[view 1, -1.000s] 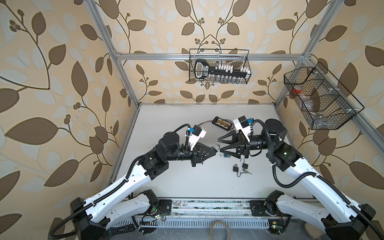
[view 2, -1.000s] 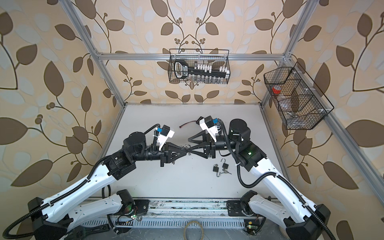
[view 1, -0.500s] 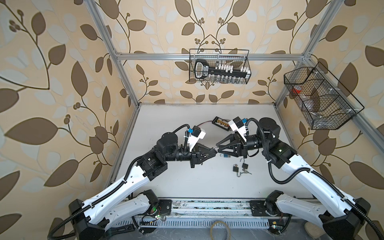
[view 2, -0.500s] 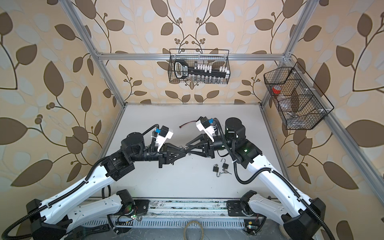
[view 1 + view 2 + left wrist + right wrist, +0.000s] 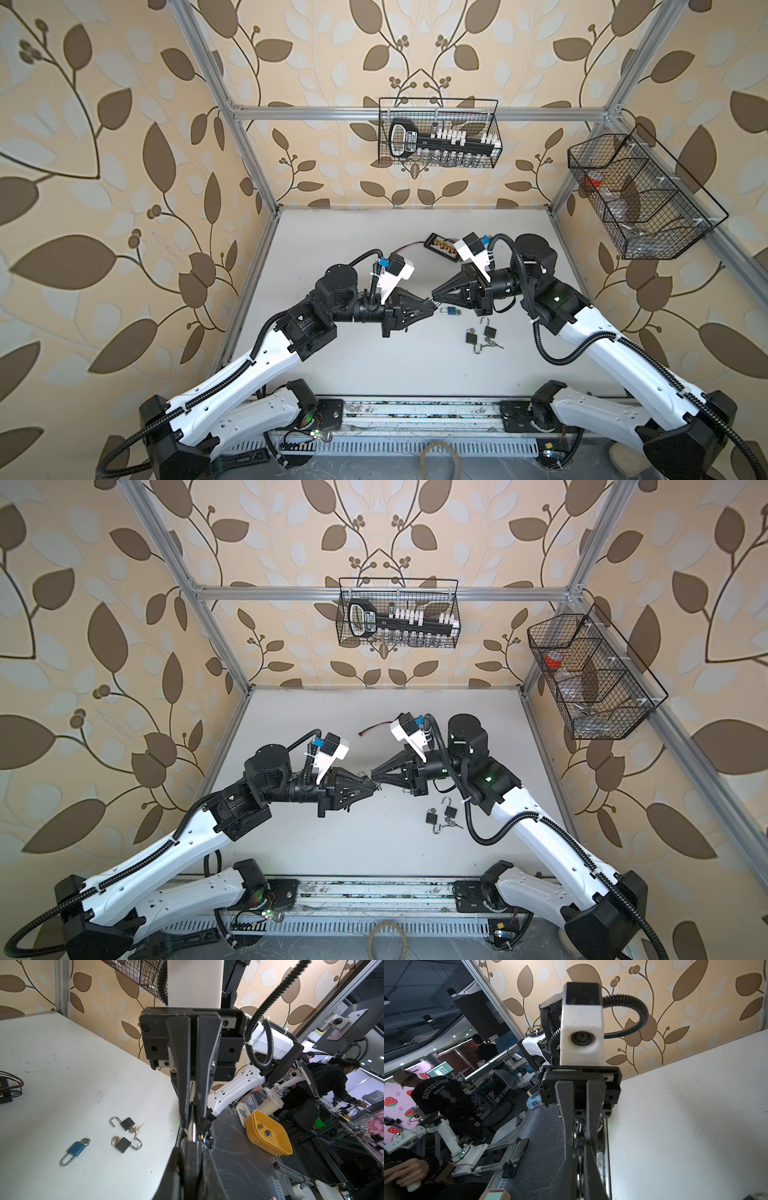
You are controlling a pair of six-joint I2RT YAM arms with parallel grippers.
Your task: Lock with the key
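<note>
Silver metal piece, too small to tell key from lock, is held above the table in the narrow left jaws. The right jaws, wide a second ago, are still closing and not yet gripping it, so turning may not be started yet.

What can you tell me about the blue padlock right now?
The blue padlock lies flat on the white table, also seen in a top view. Its small rectangular body looks blue-coated; the silver metal shackle looks closed. A silver key sits at the end opposite the shackle, apparently in the keyhole. It lies apart from the two black padlocks; only table and key touch it.
</note>
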